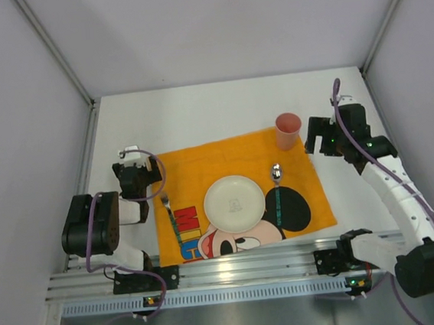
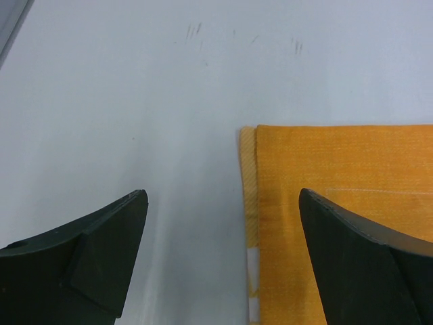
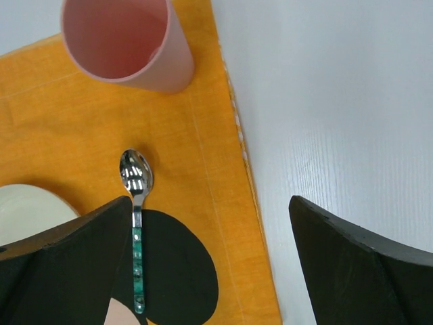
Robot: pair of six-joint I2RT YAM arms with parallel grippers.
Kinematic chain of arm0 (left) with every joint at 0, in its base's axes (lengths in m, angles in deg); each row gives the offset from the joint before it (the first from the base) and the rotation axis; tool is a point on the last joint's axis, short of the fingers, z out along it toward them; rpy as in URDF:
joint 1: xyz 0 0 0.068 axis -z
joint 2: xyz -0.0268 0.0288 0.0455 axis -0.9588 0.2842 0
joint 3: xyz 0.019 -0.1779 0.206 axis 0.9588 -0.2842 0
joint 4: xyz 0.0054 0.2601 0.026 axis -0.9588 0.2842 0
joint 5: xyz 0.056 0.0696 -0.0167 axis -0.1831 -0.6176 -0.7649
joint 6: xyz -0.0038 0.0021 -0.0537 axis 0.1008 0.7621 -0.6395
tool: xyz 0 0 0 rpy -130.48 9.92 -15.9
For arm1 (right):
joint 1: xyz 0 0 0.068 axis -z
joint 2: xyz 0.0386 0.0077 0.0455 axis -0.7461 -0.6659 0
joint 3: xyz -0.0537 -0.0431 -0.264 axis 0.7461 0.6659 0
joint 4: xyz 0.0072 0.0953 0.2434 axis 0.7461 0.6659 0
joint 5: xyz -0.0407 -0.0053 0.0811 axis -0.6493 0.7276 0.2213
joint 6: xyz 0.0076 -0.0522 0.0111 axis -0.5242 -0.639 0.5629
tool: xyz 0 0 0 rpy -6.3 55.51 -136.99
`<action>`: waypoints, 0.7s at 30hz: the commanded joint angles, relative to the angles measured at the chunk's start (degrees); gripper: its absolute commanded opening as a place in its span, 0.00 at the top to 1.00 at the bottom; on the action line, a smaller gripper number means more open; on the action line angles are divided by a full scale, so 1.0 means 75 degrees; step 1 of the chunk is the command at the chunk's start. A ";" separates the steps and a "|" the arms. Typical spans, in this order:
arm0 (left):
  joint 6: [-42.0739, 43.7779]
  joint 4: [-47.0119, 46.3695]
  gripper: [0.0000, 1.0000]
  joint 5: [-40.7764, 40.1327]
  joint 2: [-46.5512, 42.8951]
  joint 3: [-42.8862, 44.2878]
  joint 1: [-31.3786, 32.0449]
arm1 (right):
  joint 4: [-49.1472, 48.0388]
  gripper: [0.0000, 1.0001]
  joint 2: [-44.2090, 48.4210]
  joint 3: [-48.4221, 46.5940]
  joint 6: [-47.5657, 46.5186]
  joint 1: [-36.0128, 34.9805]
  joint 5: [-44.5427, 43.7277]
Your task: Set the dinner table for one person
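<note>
The white dinner table (image 1: 197, 118) carries an orange Mickey Mouse cloth (image 1: 202, 164). On the cloth lie a white plate (image 1: 234, 203) in the middle, a green-handled fork (image 1: 172, 219) at its left, a green-handled spoon (image 1: 278, 195) at its right and a pink cup (image 1: 288, 130) at the far right corner. My left gripper (image 1: 142, 168) is open and empty over the cloth's far left corner (image 2: 254, 139). My right gripper (image 1: 318, 139) is open and empty over the cloth's right edge (image 3: 237, 128), just right of the cup (image 3: 125, 40) and spoon (image 3: 137, 203).
White walls with metal corner posts enclose the table on three sides. An aluminium rail (image 1: 235, 268) with the arm bases runs along the near edge. Bare tabletop lies behind the cloth and to its right (image 3: 338, 101).
</note>
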 commanded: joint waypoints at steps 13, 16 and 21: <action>-0.0199 -0.1176 0.01 0.0505 -0.0046 -0.0067 0.0002 | -1.0202 0.00 -0.0502 0.5398 -0.2398 0.0217 -0.1209; -0.0199 -0.1188 0.01 0.0517 -0.0046 -0.0056 -0.0010 | -1.2702 0.00 -0.1190 0.6187 -0.2702 0.0358 -0.0456; -0.0199 -0.1188 0.01 0.0517 -0.0035 -0.0056 0.0002 | -1.4430 0.00 -0.2363 0.6341 -0.3078 0.0498 0.0354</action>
